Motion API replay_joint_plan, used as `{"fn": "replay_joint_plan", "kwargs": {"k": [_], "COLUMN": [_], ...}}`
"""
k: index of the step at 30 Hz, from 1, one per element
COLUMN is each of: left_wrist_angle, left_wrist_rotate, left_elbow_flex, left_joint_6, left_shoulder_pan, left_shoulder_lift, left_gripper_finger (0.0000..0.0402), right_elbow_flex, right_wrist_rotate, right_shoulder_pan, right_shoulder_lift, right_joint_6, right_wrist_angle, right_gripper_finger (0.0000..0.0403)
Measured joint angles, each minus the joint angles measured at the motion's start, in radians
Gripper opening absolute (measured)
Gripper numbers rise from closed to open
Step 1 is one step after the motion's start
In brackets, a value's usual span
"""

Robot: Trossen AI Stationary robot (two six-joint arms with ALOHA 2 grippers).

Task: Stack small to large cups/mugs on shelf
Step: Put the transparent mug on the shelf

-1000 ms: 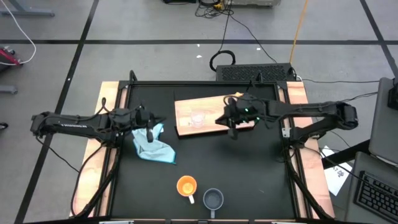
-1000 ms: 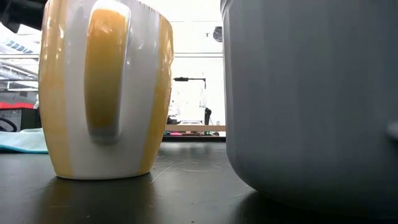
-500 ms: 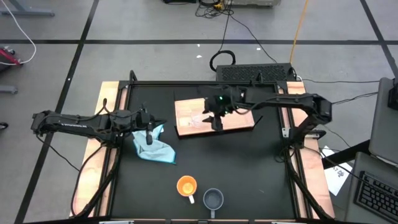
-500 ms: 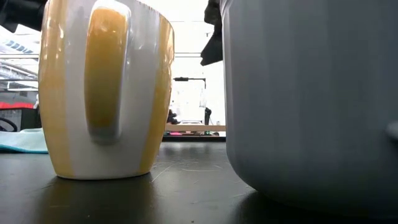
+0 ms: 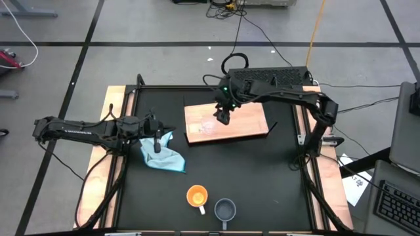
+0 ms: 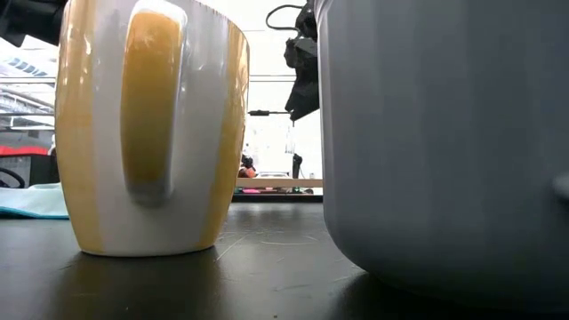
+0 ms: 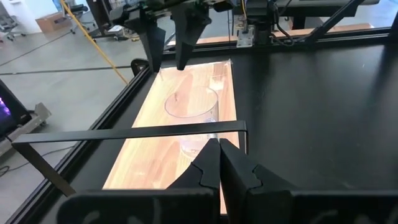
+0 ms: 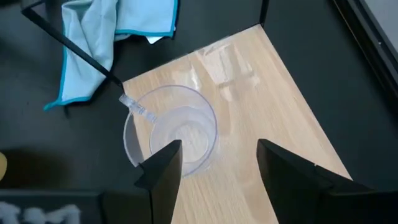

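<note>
The tiny clear glass cup (image 5: 209, 126) (image 8: 171, 134) stands upright on the light-wood shelf (image 5: 243, 121) (image 8: 267, 112), near its left end. My right gripper (image 5: 223, 116) (image 8: 217, 180) hovers open above the shelf, just right of the cup and touching nothing. The orange mug (image 5: 197, 196) (image 6: 151, 133) and the grey-blue mug (image 5: 225, 210) (image 6: 444, 151) stand side by side on the black table near its front edge. My left gripper (image 5: 157, 140) (image 7: 219, 165) is shut over the light blue cloth (image 5: 161, 152). My left gripper stands shut over the cloth's far part (image 5: 161, 139). Whether its fingertips touch the cloth, I cannot tell. Nothing shows between its fingers in the left wrist view.
The blue cloth lies crumpled left of the shelf. Pale wooden rails (image 5: 98, 164) run along the table's left and right sides. Bare black table (image 5: 262, 177) lies between the shelf and the two mugs. A dark box (image 5: 269, 77) with cables sits beyond the far edge.
My right gripper has swung from the shelf's right part toward the table's left and far edge, and now hangs beside the glass cup. The cup, the mugs and the cloth have kept their places.
</note>
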Motion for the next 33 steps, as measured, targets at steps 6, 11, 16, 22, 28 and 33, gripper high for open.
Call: {"fn": "replay_joint_plan", "kwargs": {"k": [6, 11, 16, 22, 28, 33], "left_wrist_angle": [0.0, 0.0, 0.0, -0.002, -0.003, -0.004], "left_wrist_rotate": [0.002, 0.003, 0.003, 0.004, 0.011, 0.031], "left_elbow_flex": [0.0, 0.0, 0.0, 0.0, 0.0, 0.0], "left_joint_6": [0.0, 0.005, 0.007, 0.008, 0.008, 0.007], "left_shoulder_pan": [0.0, -0.001, -0.001, -0.001, -0.001, -0.001], "left_shoulder_lift": [0.0, 0.0, 0.0, 0.0, 0.0, 0.0], "left_gripper_finger": [0.0004, 0.0006, 0.0013, 0.0003, 0.002, 0.0023], "right_elbow_flex": [0.094, 0.162, 0.18, 0.179, 0.179, 0.177], "right_wrist_rotate": [0.0, 0.001, 0.002, 0.002, 0.002, 0.002], "right_shoulder_pan": [-0.006, -0.006, -0.006, -0.004, 0.009, 0.015], "right_shoulder_lift": [0.072, 0.129, 0.149, 0.149, 0.156, 0.17], "right_joint_6": [0.005, 0.005, 0.009, 0.012, 0.019, 0.019], "right_wrist_angle": [-0.065, -0.137, -0.159, -0.184, -0.18, -0.182], "right_gripper_finger": [0.0201, 0.0201, 0.0201, 0.0201, 0.0201, 0.0201]}}
